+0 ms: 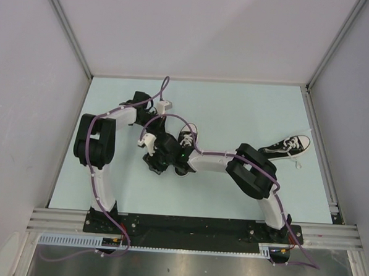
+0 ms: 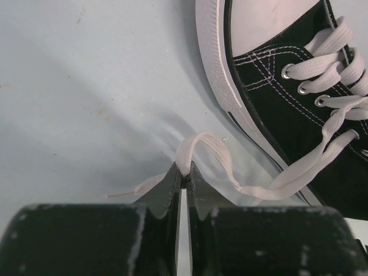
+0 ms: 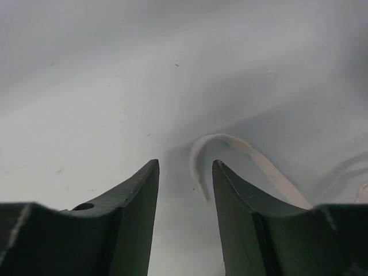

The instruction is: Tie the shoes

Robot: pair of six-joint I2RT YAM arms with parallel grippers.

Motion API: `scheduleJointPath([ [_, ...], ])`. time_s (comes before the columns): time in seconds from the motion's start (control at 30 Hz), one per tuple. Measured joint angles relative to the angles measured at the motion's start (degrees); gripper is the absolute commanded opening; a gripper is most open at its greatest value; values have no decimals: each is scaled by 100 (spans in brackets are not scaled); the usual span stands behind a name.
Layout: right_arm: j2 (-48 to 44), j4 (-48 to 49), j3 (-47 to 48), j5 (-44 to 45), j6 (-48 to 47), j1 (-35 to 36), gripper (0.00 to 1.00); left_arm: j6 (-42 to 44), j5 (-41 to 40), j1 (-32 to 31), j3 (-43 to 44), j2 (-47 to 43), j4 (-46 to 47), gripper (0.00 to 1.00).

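Note:
One of the shoes [image 1: 187, 139], a small black sneaker with a white toe cap, lies mid-table between both arms. The other [image 1: 287, 146] lies on its side at the right. In the left wrist view the near shoe [image 2: 299, 98] fills the upper right. Its white lace [image 2: 213, 150] arches from the eyelets down to my left gripper [image 2: 185, 174], which is shut on it at the tips. My right gripper [image 3: 185, 165] is open just above the table. A curled lace end [image 3: 198, 164] lies between its fingers, touching neither.
The pale blue table [image 1: 235, 110] is boxed in by white walls at the back and both sides. A metal rail [image 1: 192, 227] runs along the near edge by the arm bases. Purple cables [image 1: 173, 119] loop over the left arm near the middle shoe.

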Motion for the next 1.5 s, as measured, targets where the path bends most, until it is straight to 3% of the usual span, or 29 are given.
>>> scheduleJointPath([
  [0.1,96,61,0,26,-2,-13,35,-4,33,2,0,2,0,9],
  [0.17,160,66,0,31,-7,-15,21,-9,35,2,0,2,2,10],
  [0.23,186,50,0,44,-9,-17,0,-31,35,2,0,2,2,10],
  [0.47,-11,-376,-48,-317,74,-129,0,-44,39,2,-55,0,55,11],
  [0.7,-1316,-1150,-376,-1051,219,-494,0,33,33,2,-457,-188,0,12],
  [0.9,-2439,-1657,-737,-1537,184,-863,0,243,39,2,-973,-800,-66,10],
  [1.2,-3215,-2710,-1685,-1853,22,-1912,0,433,59,2,-1862,-1622,-157,0],
  [1.5,-4118,-3222,-2170,-2094,-197,-2173,0,511,-216,57,-2509,-2188,-144,0],
])
